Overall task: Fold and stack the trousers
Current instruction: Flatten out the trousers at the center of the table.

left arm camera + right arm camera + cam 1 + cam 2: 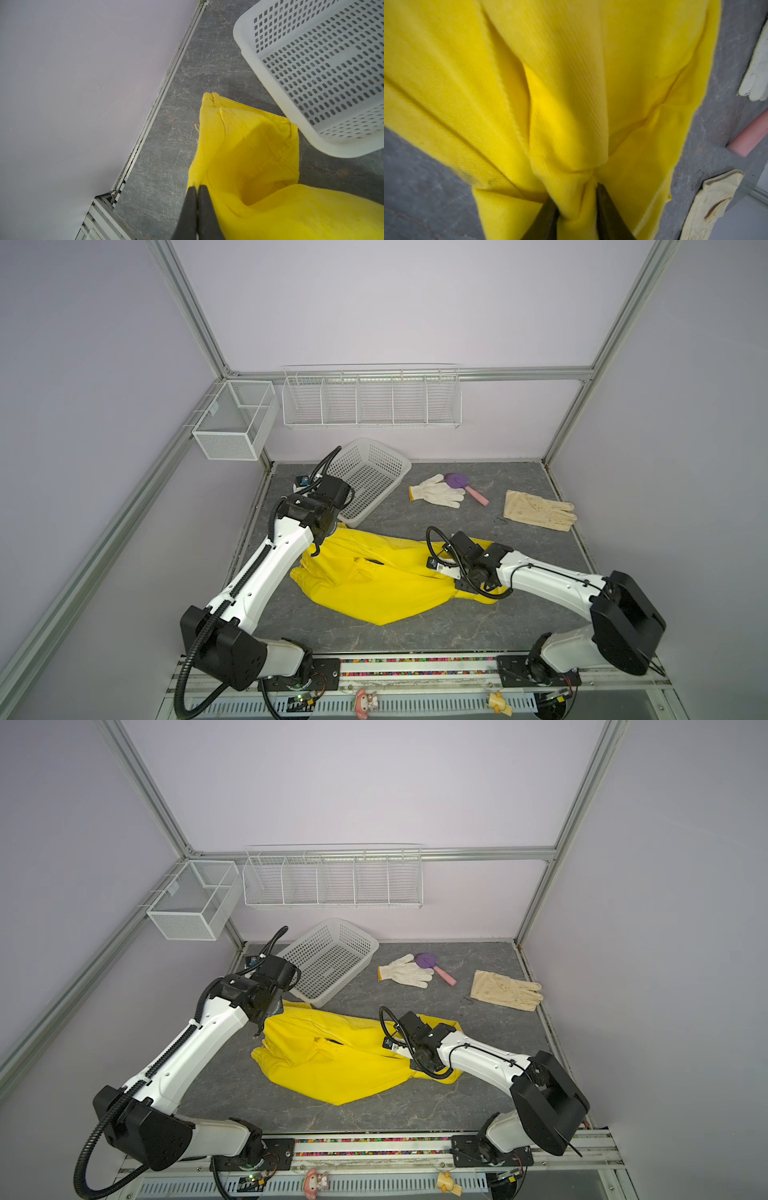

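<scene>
Trousers (374, 585) lie crumpled. Left gripper (197, 187) pinches their edge, jaws fully together; right gripper (574, 192) clamps a bunched fold.

The grey marbled desk (415, 635) carries the yellow trousers (374, 585), which sprawl crumpled between the left tool (196, 190) and the right tool (575, 197) and reach both. Just beyond the left tool a white perforated basket (370, 477) rests on the desk, its near corner right beside the trousers' edge. Beyond the right tool, apart from the trousers, lie a white knit glove (436, 491), a purple-headed item (457, 481) with a pink handle just beside that glove, and, farther off to that tool's right, a cream glove (536, 510).
</scene>
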Controlling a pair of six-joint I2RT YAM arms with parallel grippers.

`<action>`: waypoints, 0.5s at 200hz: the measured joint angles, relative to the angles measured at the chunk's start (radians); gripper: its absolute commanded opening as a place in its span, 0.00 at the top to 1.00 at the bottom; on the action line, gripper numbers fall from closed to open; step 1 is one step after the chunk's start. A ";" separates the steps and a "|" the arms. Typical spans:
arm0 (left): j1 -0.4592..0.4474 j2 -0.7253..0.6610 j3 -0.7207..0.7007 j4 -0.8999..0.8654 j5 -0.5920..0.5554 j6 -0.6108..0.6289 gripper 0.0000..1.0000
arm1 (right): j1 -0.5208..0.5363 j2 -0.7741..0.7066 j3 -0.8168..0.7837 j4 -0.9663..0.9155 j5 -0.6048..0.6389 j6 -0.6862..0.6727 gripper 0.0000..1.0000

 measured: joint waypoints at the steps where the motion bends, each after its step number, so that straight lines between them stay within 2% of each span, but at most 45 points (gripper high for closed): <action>1: 0.000 0.000 0.000 -0.001 0.000 0.001 1.00 | -0.002 -0.003 0.000 -0.001 0.000 -0.001 0.78; 21: 0.000 -0.007 0.002 -0.012 -0.001 0.006 1.00 | -0.039 -0.075 0.008 -0.035 -0.006 -0.002 0.84; 56: 0.000 -0.011 0.046 -0.057 -0.003 0.016 1.00 | -0.085 -0.231 0.068 -0.104 -0.058 -0.014 0.84; 100: 0.000 -0.071 0.183 -0.158 -0.003 0.020 1.00 | -0.122 -0.449 0.164 -0.244 -0.145 -0.045 0.84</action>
